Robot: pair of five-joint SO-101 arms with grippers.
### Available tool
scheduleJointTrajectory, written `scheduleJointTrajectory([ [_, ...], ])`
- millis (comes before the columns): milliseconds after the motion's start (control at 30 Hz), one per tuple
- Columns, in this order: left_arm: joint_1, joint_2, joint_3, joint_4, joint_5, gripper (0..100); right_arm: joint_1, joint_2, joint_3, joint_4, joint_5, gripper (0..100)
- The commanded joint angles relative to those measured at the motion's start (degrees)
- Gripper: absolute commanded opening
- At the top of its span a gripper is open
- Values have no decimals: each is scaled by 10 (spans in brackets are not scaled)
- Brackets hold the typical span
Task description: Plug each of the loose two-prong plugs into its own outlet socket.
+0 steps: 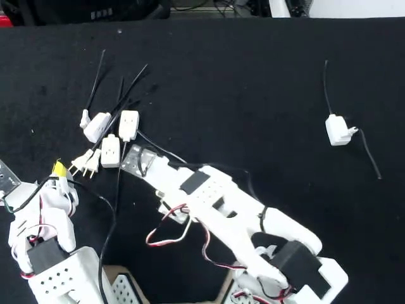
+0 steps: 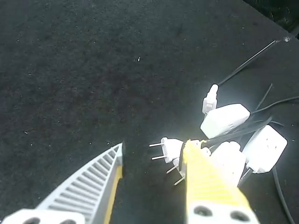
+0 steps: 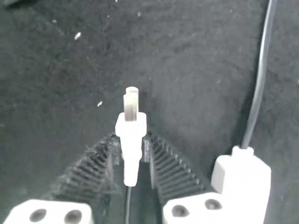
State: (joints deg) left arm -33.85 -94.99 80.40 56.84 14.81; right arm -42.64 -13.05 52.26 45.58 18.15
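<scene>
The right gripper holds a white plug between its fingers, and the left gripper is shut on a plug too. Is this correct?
Not fully. The right gripper does hold a white plug between its fingers, but the left gripper is open and holds nothing. The left wrist view shows the loose plugs lying beside its yellow finger.

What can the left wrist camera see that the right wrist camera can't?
Only the left wrist view: the open left gripper close by two loose plugs with bare pins, plus a bunch of white outlet blocks.
Only the right wrist view: the right gripper shut on a white plug, its prongs poking out past the fingertips.
Both: the black table and a corded white block. I can't tell if that is one of the same blocks.
</scene>
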Motion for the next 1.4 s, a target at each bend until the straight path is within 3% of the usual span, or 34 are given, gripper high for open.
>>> scheduleJointTrajectory([
  [0, -2, -4, -36, 2, 4, 209, 11, -2, 4, -6, 4, 13],
  [133, -2, -4, -36, 2, 4, 209, 11, 37, -7, 0, 4, 63],
  [300, 0, -4, -36, 3, 4, 209, 11, 30, -31, 18, 1, 8],
  [467, 80, -4, -31, 3, 1, 213, 8, -97, -36, 66, -4, 10],
  [633, 208, -4, -31, 3, 1, 210, 4, -205, 56, -72, -64, 10],
  [800, 291, -4, -11, -4, 1, 210, -40, -251, 155, -187, -88, 10],
  [1100, 375, -4, 32, -39, -14, 210, -60, -264, 176, -207, -88, 10],
  [1200, 381, -4, 51, -41, -57, 209, -60, -289, 178, -203, -89, 10],
  [1367, 381, -4, 55, -41, -59, 209, -60, -345, 204, -203, -90, 10],
])
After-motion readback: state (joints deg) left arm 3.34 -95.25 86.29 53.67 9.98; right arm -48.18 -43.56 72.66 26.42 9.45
